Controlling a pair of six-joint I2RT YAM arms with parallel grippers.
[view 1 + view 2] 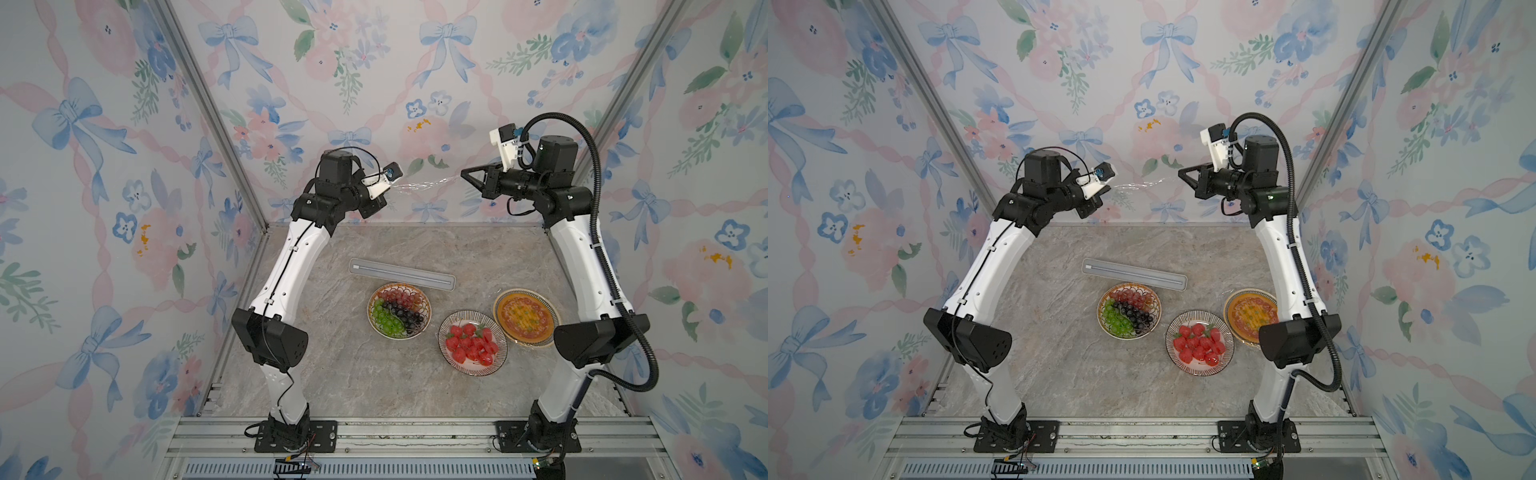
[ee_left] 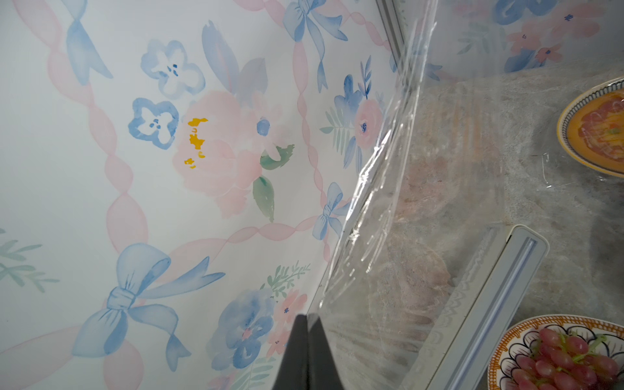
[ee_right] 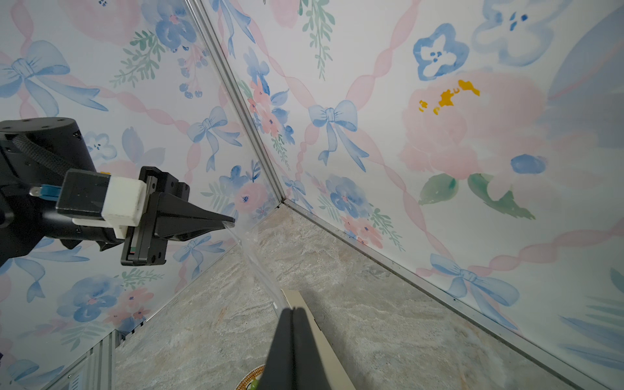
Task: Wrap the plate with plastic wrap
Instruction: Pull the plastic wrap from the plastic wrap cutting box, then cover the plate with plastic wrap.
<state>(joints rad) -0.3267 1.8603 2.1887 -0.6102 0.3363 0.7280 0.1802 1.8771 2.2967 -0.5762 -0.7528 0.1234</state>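
Note:
A sheet of plastic wrap (image 1: 424,185) (image 1: 1142,184) is stretched in the air between both grippers, high above the back of the table. My left gripper (image 1: 390,190) (image 2: 308,315) is shut on one end of it. My right gripper (image 1: 462,172) (image 3: 293,309) is shut on the other end. The film (image 2: 388,202) hangs glossy and creased. Below, three plates stand on the table: one with grapes (image 1: 422,305), one with strawberries (image 1: 498,353), and one with an orange dish (image 1: 552,309). The long cream box (image 1: 402,274) lies just behind the grape plate.
The marble table (image 1: 332,353) is enclosed by flowered walls (image 1: 124,208) on three sides. Loose clear film shows around the rim of the orange plate (image 2: 574,111). Both arm bases are bolted to the metal rail (image 1: 415,436) at the front edge.

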